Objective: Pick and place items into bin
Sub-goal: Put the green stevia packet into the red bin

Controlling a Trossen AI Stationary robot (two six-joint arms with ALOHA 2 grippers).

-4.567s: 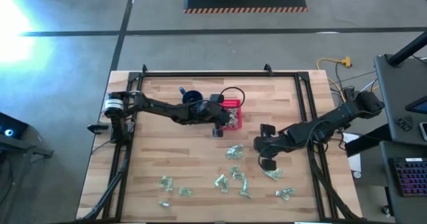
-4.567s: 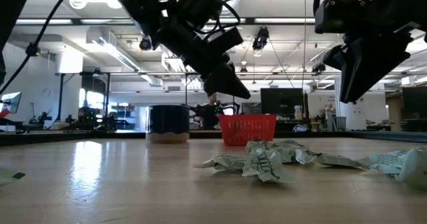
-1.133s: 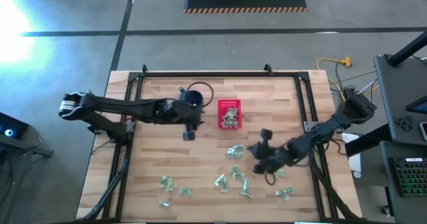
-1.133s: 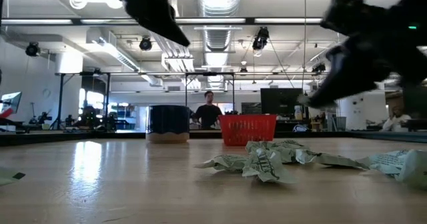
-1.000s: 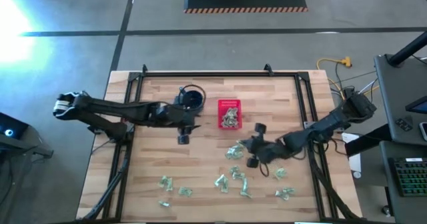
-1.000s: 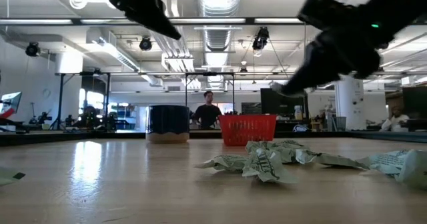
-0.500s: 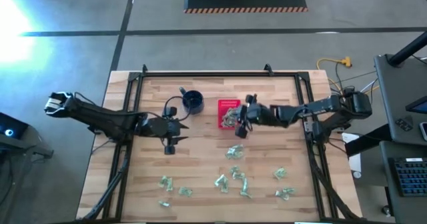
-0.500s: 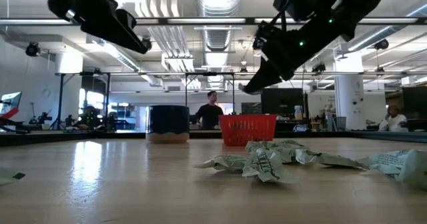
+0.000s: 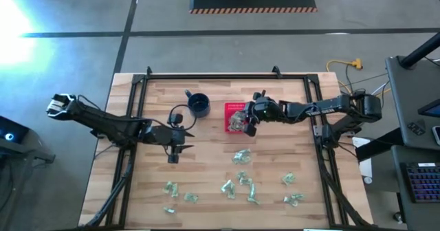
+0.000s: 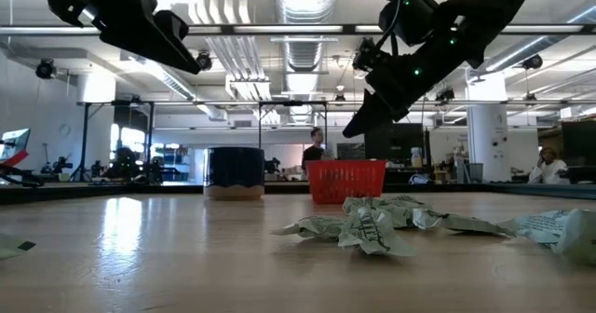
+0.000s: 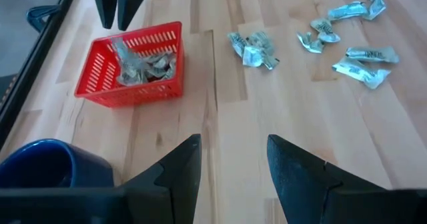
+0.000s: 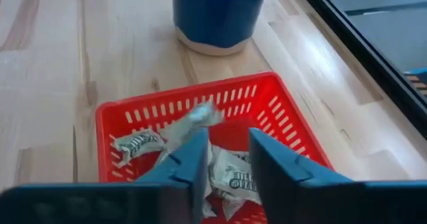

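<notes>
The red bin stands at the table's middle, toward the far edge, with several pale wrappers in it. My right gripper hangs open over the bin's right side, pointing down at a slant. One wrapper shows just beyond one fingertip, above the bin's floor. Left of the bin, nearer the front, my left gripper is open and has nothing in it. Several more wrappers lie on the near half of the table. My right gripper has a wrapper right at the free end of one finger, over the bin's inside. Whether the finger touches it I cannot tell. My left gripper touches nothing.
A dark blue mug stands left of the bin, toward the far edge. A black frame runs along the table's sides and far edge. Bare wood lies between my left gripper and the wrappers at the near left. A person stands far behind the table.
My right gripper has swung from the near right of the table toward the far edge and a little left, ending over the bin. My left gripper has drawn back from beside the mug toward the table's left and near edges, rising a little.
</notes>
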